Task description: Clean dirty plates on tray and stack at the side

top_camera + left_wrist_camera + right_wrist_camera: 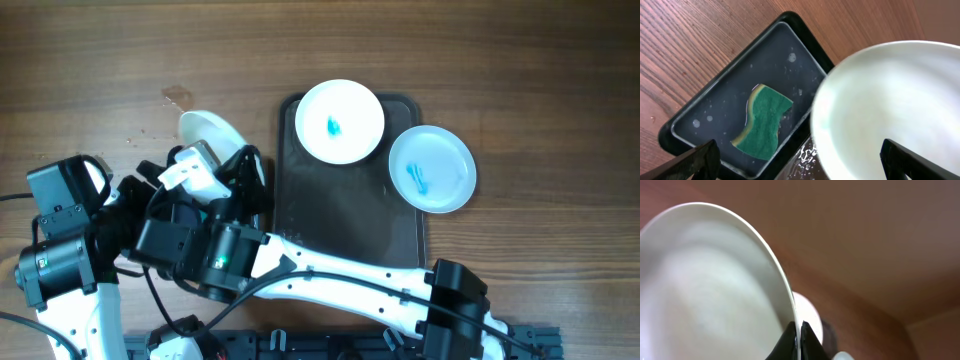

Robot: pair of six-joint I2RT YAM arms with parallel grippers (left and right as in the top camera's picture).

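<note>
My right gripper (799, 330) is shut on the rim of a plain white plate (705, 280) and holds it tilted in the air. In the overhead view this plate (208, 128) is left of the dark brown tray (350, 210), above the crossed arms. It also fills the right of the left wrist view (880, 100). My left gripper (800, 162) is open and empty, its fingers either side of the plate's lower edge. A plate with a blue smear (340, 122) lies on the tray's far end. Another smeared plate (432, 168) overlaps the tray's right rim.
A black rectangular container (700, 120) holding water and a teal sponge (762, 122) lies below the left gripper; the arms hide it in the overhead view. Water droplets lie on a brown surface (842, 162) beside it. Small drops mark the wood (175, 97) at the far left.
</note>
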